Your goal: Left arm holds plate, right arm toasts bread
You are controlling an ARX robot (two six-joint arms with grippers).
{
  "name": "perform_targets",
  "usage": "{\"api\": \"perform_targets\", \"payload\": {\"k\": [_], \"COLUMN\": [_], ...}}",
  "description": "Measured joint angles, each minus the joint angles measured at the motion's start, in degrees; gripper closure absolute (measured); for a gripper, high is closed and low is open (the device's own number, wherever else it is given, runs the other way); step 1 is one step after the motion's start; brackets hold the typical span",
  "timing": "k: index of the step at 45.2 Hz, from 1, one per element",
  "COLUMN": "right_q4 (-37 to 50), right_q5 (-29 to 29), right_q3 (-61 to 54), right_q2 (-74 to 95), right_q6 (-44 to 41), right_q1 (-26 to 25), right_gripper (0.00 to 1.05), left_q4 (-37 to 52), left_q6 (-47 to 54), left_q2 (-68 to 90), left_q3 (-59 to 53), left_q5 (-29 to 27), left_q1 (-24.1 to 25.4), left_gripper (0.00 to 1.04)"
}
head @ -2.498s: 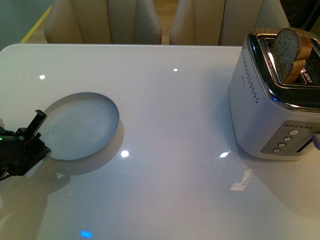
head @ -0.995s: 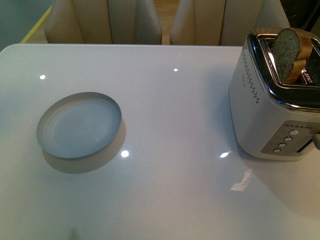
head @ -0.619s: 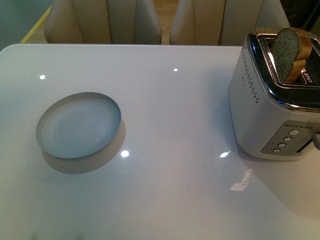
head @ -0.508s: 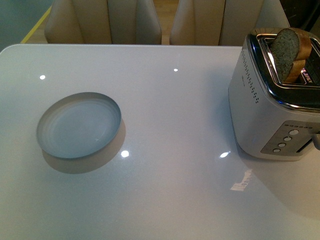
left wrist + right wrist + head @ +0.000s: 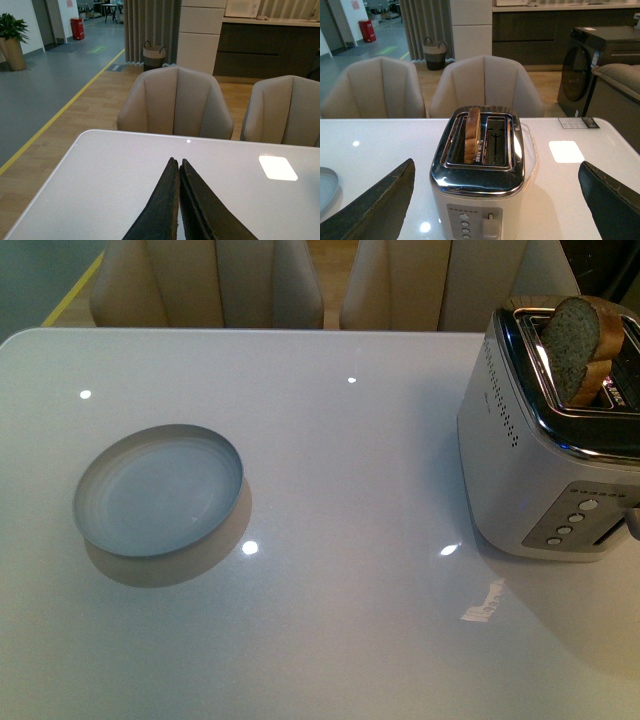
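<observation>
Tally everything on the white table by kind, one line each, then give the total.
Plate: 1, pale blue-grey, nothing on it
Toaster: 1, silver, two slots
Bread: 1 slice, standing up out of a toaster slot
Card or label: 1, lying flat beyond the toaster
Total: 4

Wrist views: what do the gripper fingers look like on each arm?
Left gripper: two black, wedge-shaped fingers with a matte, grainy surface, tapering to points. Right gripper: the same dark, rough, tapered fingers. No cables or markings show.
</observation>
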Motion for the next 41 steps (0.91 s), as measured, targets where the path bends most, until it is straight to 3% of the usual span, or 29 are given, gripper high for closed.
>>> {"api": "perform_targets", "payload": {"k": [12, 16, 41], "right_q4": [0.0, 0.0, 0.0], "right_q5": [0.0, 0.0, 0.0], "right_q3": [0.0, 0.0, 0.0], "right_q2": [0.0, 0.0, 0.0], "right_q6": [0.0, 0.0, 0.0], "right_q1": [0.0, 0.0, 0.0], "right_gripper": [0.09, 0.09, 0.09], "left_q4": [-5.18, -3.1, -23.43], "left_q6": [0.17, 0.2, 0.24], "left_q2": [-8.94, -9.92, -32.39], "left_q3": [-3.85, -6.36, -7.93], "left_q5": [0.0, 0.0, 0.0], "left_q1": [0.0, 0.0, 0.0], "left_gripper": [1.02, 1.02, 1.02]}}
